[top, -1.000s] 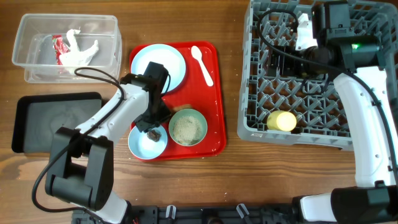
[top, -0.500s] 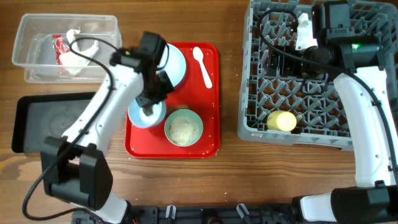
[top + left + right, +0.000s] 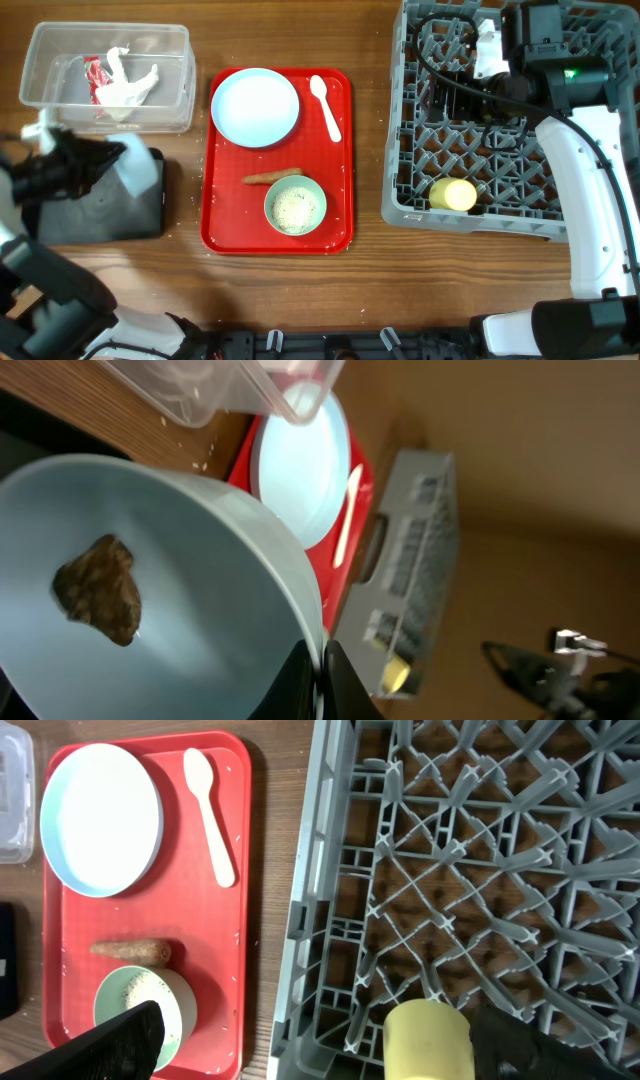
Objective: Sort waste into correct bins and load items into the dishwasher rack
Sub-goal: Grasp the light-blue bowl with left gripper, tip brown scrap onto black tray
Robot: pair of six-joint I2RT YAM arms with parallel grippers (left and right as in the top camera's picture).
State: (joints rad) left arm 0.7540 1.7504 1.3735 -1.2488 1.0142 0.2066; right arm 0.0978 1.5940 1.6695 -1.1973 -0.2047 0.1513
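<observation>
1. Done: wrapper (image 3: 93,75), tissue (image 3: 128,85) in the clear tub (image 3: 40,110), far left; yellow cup (image 3: 452,194) in the rack (image 3: 400,120).
2. Left pincer (image 3: 318,670) grips a bowl (image 3: 200,560) with a dark lump (image 3: 98,588) over the black tray (image 3: 100,210).
3. Right pincer (image 3: 320,1040) gapes empty above the rack.
4. Remaining on red tray (image 3: 225,235): plate (image 3: 256,107), spoon (image 3: 325,103), carrot stick (image 3: 272,178), rice bowl (image 3: 296,205).

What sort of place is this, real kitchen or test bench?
Probably a test bench staged as dish clean-up: a dishwasher rack sits on a wooden table, beside a red tray holding a plate and a clear waste tub.
</observation>
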